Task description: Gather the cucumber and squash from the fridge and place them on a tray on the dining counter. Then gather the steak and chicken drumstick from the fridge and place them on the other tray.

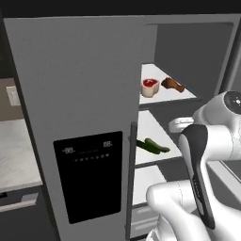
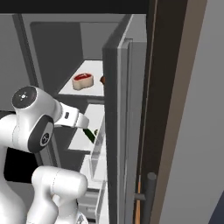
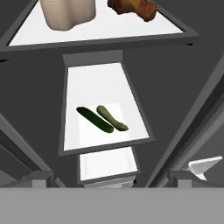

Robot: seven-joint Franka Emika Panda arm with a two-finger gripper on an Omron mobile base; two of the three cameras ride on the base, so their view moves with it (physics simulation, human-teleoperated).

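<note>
The fridge [image 1: 75, 84] stands with its right side open. On its middle shelf [image 3: 94, 83] the dark green cucumber [image 3: 93, 119] and the paler olive squash [image 3: 113, 118] lie side by side; in the left base view they are the cucumber [image 1: 141, 144] and the squash [image 1: 158, 147]. The upper shelf carries the steak [image 1: 149, 87] and the brown chicken drumstick [image 1: 172, 84]. My gripper [image 3: 111, 177] is open and empty. It hangs in front of the shelves, looking in at the two vegetables from some way off.
The fridge's open right door [image 2: 118, 113] stands edge-on close to the arm's right, with bins on its inner side. The left door, with its black dispenser panel [image 1: 89, 179], is shut. A lower shelf [image 3: 107, 164] lies under the vegetables.
</note>
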